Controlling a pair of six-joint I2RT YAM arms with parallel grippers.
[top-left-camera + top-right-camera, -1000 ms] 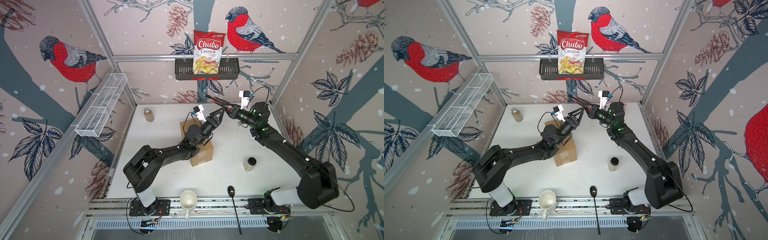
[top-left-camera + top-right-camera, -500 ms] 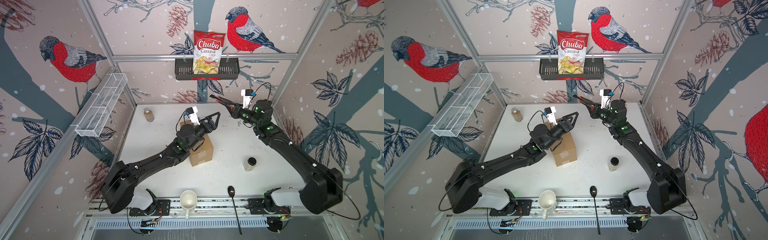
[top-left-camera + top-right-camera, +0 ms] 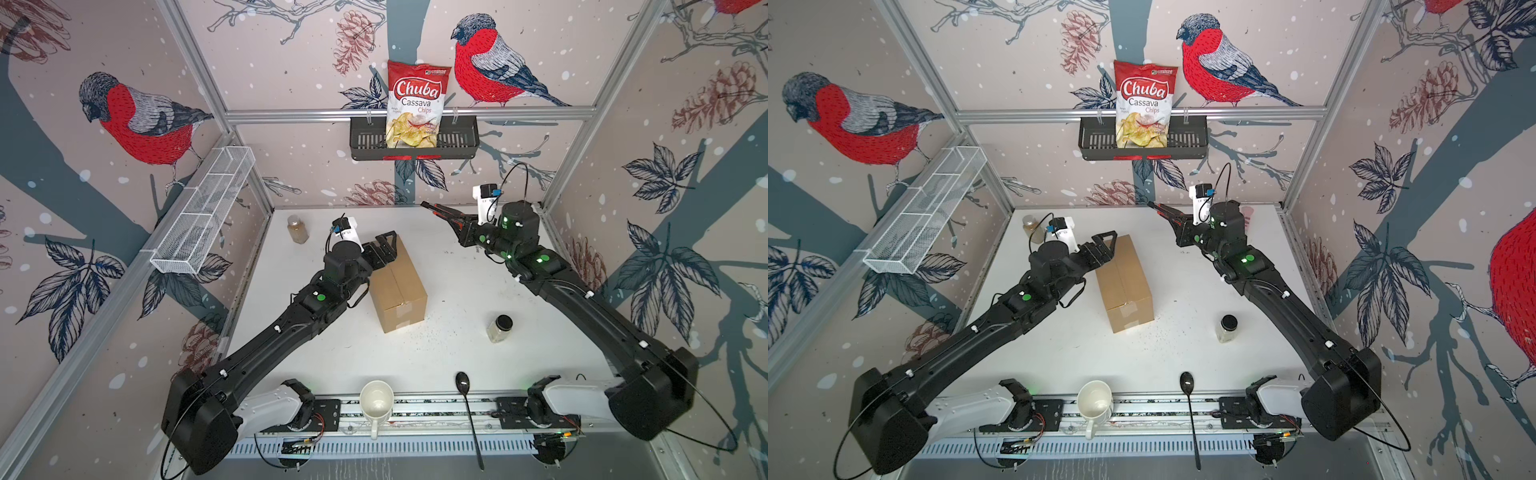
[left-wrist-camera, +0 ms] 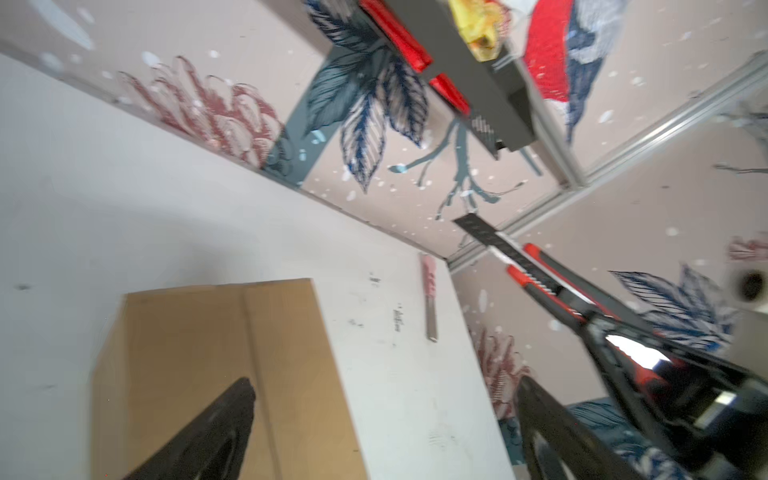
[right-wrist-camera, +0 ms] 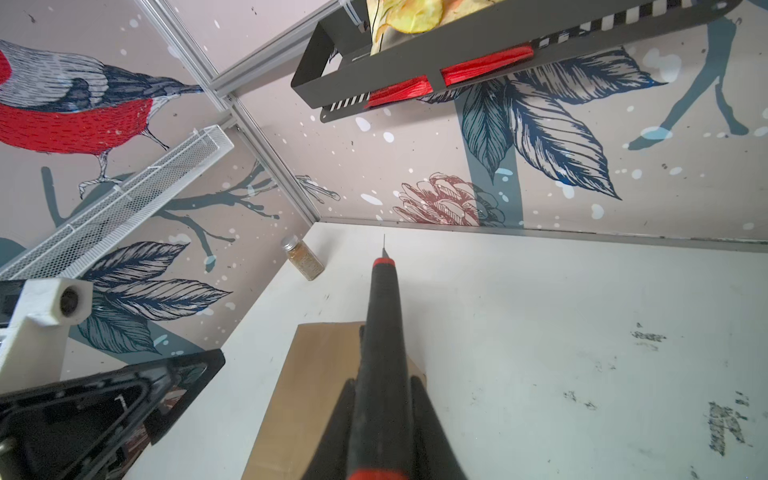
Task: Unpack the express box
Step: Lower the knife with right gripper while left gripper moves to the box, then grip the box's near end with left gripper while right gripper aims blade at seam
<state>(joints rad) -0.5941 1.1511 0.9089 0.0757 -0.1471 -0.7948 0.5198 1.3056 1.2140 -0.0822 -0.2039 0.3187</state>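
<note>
The left gripper's [image 4: 384, 381] two fingers [image 4: 216, 428] stand spread as wide as they go, with nothing between them. In the left wrist view one finger lies over the top of the express box [image 4: 199, 332] and the other against the patterned side wall, just past the table's edge. In both top views this gripper [image 3: 386, 241] sits at the far left upper edge of the box [image 3: 399, 286]; whether it touches the cardboard I cannot tell.

The right gripper's [image 5: 382, 399] fingers [image 5: 428, 415] are pressed in tight on the black handle of a utility knife [image 5: 382, 316]. The knife has red trim and its blade is pushed out (a thin grey tip in the right wrist view). In a top view the knife [image 3: 436, 210] is raised over the far part of the table, pointing left, well apart from the box.

The box [image 3: 1125, 282] stands near the middle of the table, closed, with its taped seam running along the top and pale tape patches on the near end. To its right stands a black-lidded jar [image 3: 500, 328], and in the far left corner another jar [image 3: 298, 229]. A white mug [image 3: 376, 401] and a black spoon [image 3: 467, 399] lie at the near edge.
</note>
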